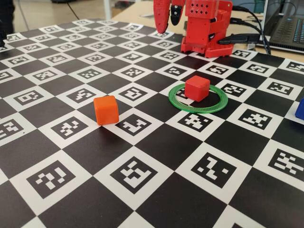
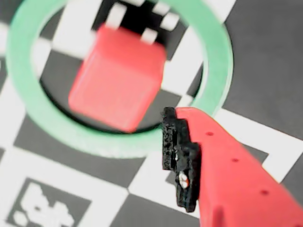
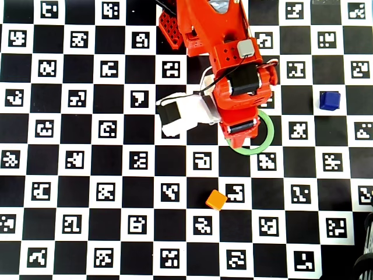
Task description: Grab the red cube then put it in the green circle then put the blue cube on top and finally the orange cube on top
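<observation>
The red cube [image 1: 197,88] [image 2: 118,75] rests on the board inside the green circle [image 1: 197,110] [image 2: 109,142], towards its far side. My gripper [image 1: 169,27] hangs high above it, open and holding nothing. The wrist view shows only one red finger with a black pad [image 2: 180,156], clear of the cube. The orange cube [image 1: 106,109] [image 3: 216,199] sits alone at front left in the fixed view. The blue cube [image 3: 330,100] [image 1: 300,108] lies far right, cut by the frame edge in the fixed view. In the overhead view the arm hides the red cube and part of the green circle [image 3: 265,140].
The board is a black-and-white checker mat [image 1: 142,180] printed with markers. The red arm base [image 1: 206,33] stands at the back. A laptop [image 1: 287,23] and cables [image 1: 247,38] lie behind it at right.
</observation>
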Controlling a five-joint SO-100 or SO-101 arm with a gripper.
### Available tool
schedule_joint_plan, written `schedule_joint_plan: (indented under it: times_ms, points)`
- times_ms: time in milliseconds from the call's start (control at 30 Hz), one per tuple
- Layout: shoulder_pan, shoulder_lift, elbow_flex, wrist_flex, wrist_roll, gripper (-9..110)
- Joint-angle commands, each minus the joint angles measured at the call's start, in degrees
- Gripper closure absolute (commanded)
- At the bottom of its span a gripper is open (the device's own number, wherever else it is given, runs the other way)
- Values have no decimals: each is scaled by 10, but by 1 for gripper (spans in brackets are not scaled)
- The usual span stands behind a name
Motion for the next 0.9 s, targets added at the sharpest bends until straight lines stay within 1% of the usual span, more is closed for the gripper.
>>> schedule_joint_plan:
  times_ms: [0,200,367,467,533,633,800,867]
  points:
    - [-63,41,-11,-1,14,71]
    - [-200,33,-61,29,163,71]
    - [-292,-4,-142,61,213,71]
    - [-323,-23,-167,45,265,71]
    - [-342,-29,-170,17,320,72]
    - [-372,-41,-172,-12,358,72]
    - [-396,-99,-217,4,442,72]
    - [-402,-133,-239,18,493,72]
